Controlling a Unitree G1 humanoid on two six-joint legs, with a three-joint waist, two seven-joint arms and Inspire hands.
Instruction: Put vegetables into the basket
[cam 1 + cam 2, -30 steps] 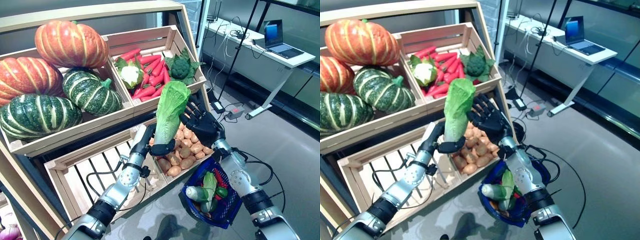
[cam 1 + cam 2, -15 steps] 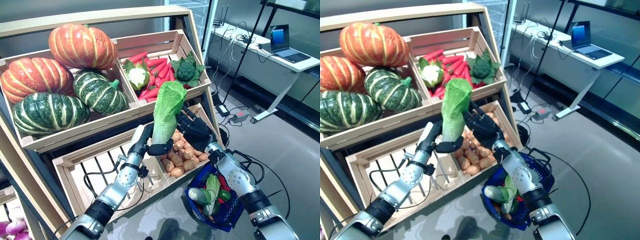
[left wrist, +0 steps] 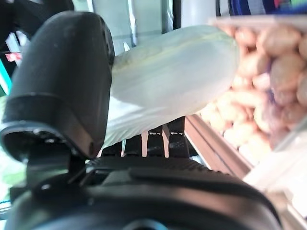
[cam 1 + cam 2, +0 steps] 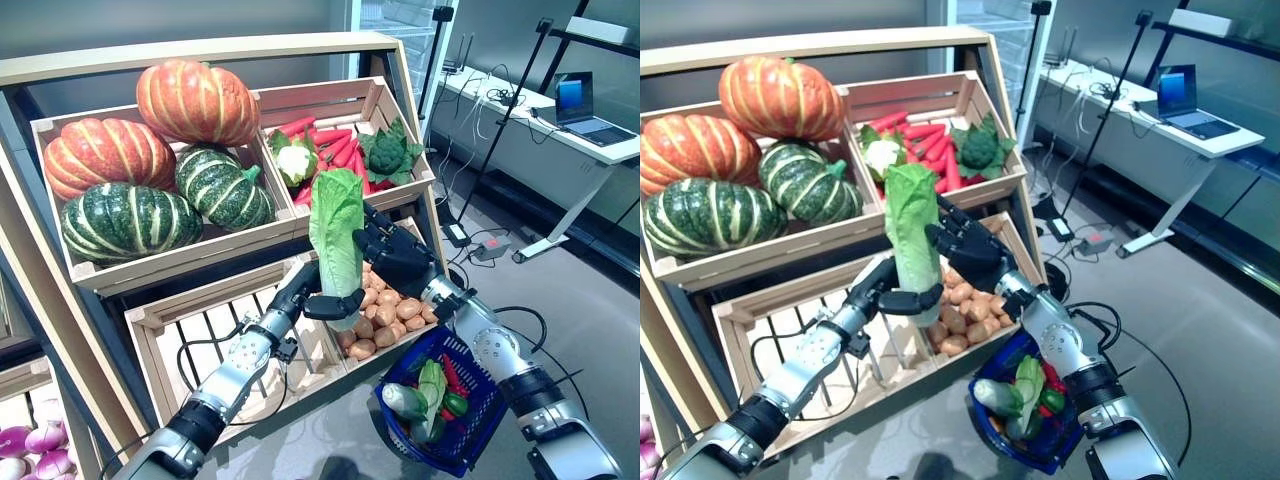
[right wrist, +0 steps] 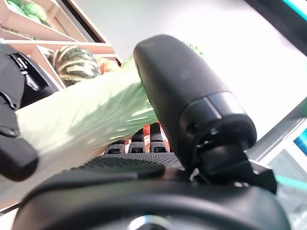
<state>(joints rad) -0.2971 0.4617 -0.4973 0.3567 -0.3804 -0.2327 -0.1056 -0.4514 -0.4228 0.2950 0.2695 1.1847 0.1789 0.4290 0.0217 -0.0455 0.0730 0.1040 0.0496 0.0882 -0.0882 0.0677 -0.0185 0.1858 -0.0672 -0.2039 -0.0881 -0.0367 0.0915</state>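
Observation:
My left hand [image 4: 322, 302] is shut on the pale stem end of a long green lettuce [image 4: 337, 232] and holds it upright in front of the stand, above the potato crate [image 4: 388, 315]. The left wrist view shows the thumb [image 3: 62, 81] pressed over the lettuce [image 3: 172, 81]. My right hand [image 4: 397, 258] is on the lettuce's right side, higher up, with thumb [image 5: 182, 96] and fingers open round the leaves [image 5: 86, 120]. The blue basket [image 4: 478, 437] stands on the floor at the lower right. It holds a cucumber [image 4: 403, 401], a leafy green [image 4: 432, 384], a red pepper [image 4: 448, 372] and a green pepper [image 4: 456, 405].
The wooden stand [image 4: 200, 50] takes up the left and middle. A slatted crate [image 4: 200, 340] lies below my left arm. A white desk with a laptop [image 4: 590, 100] stands at the back right, with cables and a power brick [image 4: 492, 248] on the grey floor.
The camera has shifted. My right hand has moved closer to the lettuce and its fingers are still open. My left hand still holds the stem end.

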